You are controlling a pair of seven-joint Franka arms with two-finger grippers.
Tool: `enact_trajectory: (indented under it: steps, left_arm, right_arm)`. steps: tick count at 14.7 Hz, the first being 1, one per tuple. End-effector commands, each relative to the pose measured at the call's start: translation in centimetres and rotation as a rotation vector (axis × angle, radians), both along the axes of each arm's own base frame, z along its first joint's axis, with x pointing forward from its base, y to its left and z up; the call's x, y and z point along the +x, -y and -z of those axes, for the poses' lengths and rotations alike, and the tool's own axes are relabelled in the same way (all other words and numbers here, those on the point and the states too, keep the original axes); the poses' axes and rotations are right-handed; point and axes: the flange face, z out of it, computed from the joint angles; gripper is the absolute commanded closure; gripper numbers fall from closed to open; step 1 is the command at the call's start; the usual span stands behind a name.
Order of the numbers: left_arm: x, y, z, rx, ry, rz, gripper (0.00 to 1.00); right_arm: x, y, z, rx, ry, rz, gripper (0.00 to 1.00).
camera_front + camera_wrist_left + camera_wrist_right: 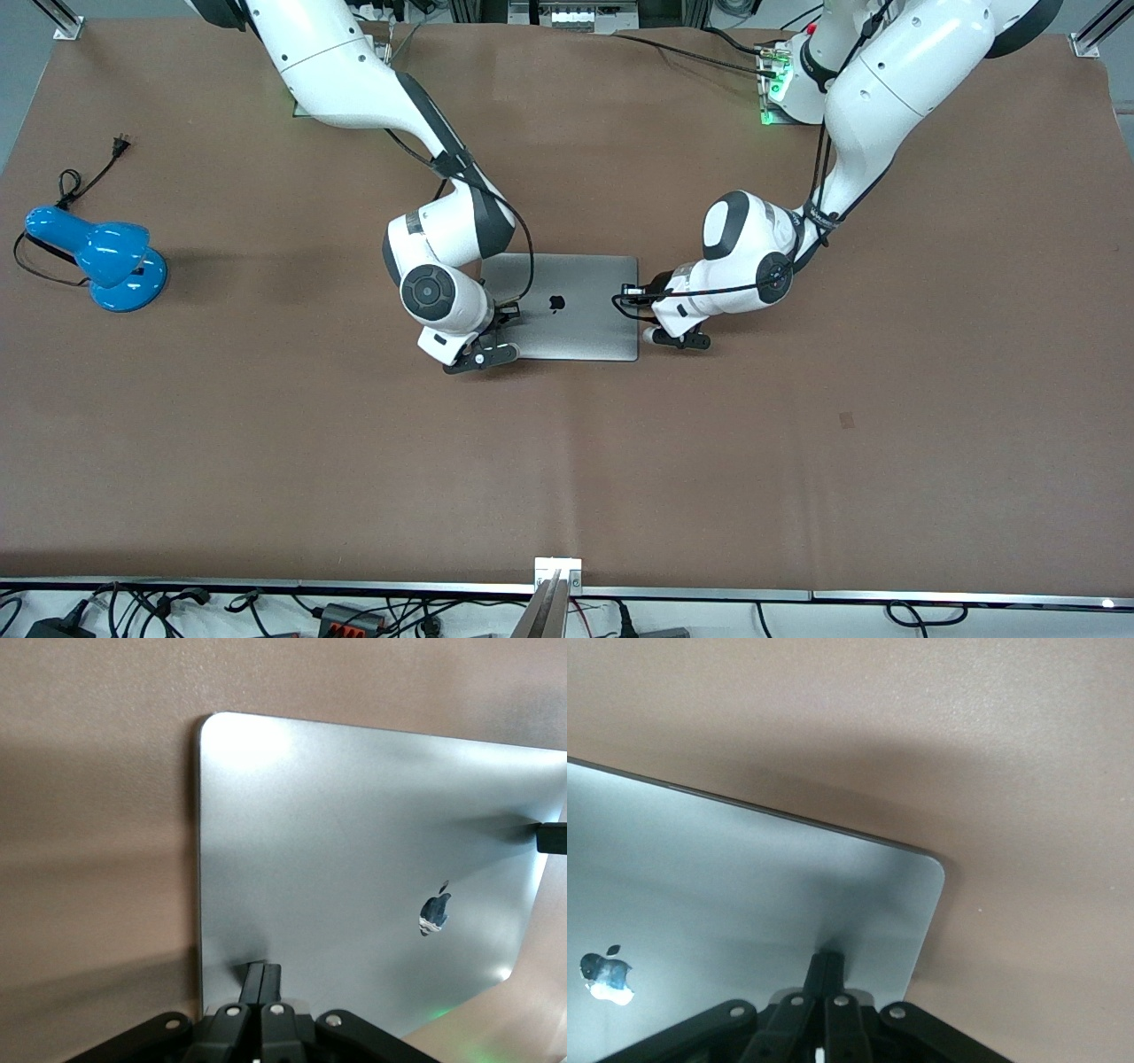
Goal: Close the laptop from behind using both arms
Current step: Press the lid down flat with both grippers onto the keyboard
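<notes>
The silver-grey laptop (580,323) lies flat on the brown table with its lid down and the dark apple logo (556,303) facing up. My right gripper (509,310) is shut and empty, with its fingertips (826,964) touching the lid near the edge toward the right arm's end. My left gripper (631,291) is shut and empty, with its fingertips (263,974) touching the lid near the edge toward the left arm's end. The lid also shows in the left wrist view (354,842) and the right wrist view (726,877). The keyboard and trackpad are hidden.
A blue desk lamp (111,261) lies with its black cord (84,182) toward the right arm's end of the table. A metal rail (558,585) and several cables run along the table edge nearest the front camera.
</notes>
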Motion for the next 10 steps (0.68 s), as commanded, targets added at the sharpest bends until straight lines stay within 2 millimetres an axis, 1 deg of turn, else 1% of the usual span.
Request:
enact_trajectory:
  steps: [1,5,6,7,8,9,10]
  left_arm:
    - [0.6,0.1,0.3,0.008,0.031,0.02,1.0]
    - [0.8,-0.2,0.0,0.012,0.033,0.014,1.0]
    - [1.0,-0.6,-0.3,0.015,0.032,0.011,1.0]
    - [1.2,-0.8,-1.0,0.018,0.038,0.005,1.0]
    - [1.2,-0.9,-1.6,0.022,0.034,0.0,1.0]
    - [1.3,-0.9,-2.6,0.026,0.029,0.006,1.0]
    - [1.5,-1.3,-3.8,0.031,0.025,0.014,1.0]
  right_arm:
    - [0.3,-0.4,1.0,-0.01,0.013,-0.005,1.0]
    - [0.5,-0.3,0.6,-0.009,0.018,-0.005,1.0]
    - [0.6,-0.4,0.2,-0.01,0.026,-0.008,1.0]
    - [0.9,-0.1,-0.4,-0.016,0.034,-0.006,1.0]
    - [1.4,-0.3,-2.1,-0.007,0.056,-0.007,1.0]
    - [1.8,0.2,-3.2,-0.009,0.055,-0.001,1.0]
    - [2.3,1.0,-5.0,-0.01,0.052,0.003,1.0]
